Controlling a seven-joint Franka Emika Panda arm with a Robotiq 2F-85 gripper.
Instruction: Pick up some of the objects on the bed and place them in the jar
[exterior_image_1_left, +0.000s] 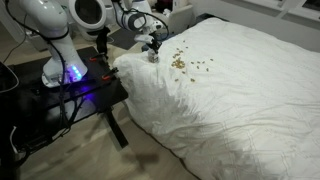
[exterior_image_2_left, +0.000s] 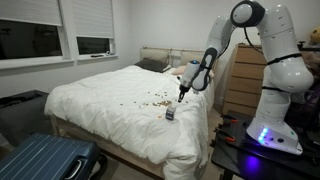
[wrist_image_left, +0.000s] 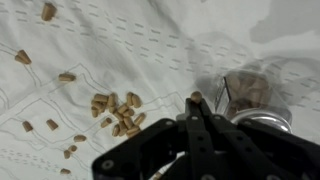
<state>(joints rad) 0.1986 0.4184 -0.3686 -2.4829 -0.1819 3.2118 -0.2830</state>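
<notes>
Brownish inside, the jar (wrist_image_left: 247, 98) sits beside scattered objects (wrist_image_left: 118, 112).

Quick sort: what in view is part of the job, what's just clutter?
Job: gripper, tan bits, jar, bed.
Lying about: blue suitcase, wooden dresser, pillow.

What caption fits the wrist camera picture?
Black robot gripper above scattered tan bits on a rumpled white duvet, beside a small pale jar.

bed (exterior_image_1_left: 240, 90) duvet: soft white cloth, matt, stitched. jar (wrist_image_left: 250, 95): see-through, glossy rim. tool (wrist_image_left: 196, 100) beside jar: matt black.
</notes>
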